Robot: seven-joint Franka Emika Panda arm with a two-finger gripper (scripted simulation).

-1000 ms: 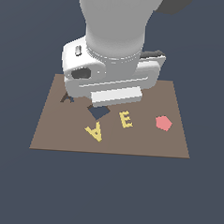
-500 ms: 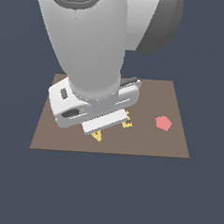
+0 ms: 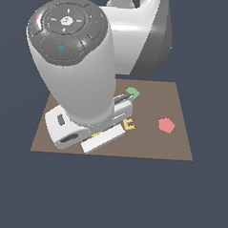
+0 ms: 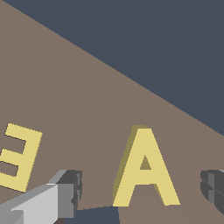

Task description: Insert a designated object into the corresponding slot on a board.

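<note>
We take the yellow A [image 4: 146, 173] as our landmark. In the wrist view it lies flat on the brown board [image 4: 87, 100], and our gripper [image 4: 142, 186] hangs over it with its two fingers spread wide apart, one dark fingertip [image 4: 72, 183] on one side of the A and the other on the opposite side, neither touching it. The A sits in the gap between them, free on the board surface. Beyond the first fingertip from the A lies the yellow letter E [image 4: 17, 157], flat and well clear of the A. A dark patch [image 4: 94, 215] shows on the board just beside the foot of the A; we cannot tell which recess it is.

In the exterior view our arm [image 3: 79, 85] covers the A almost completely. Much of the E [image 3: 129, 125] peeks out by the gripper body, with a red piece [image 3: 166, 125] farther to the exterior view's right and a green piece [image 3: 132, 92] behind.
</note>
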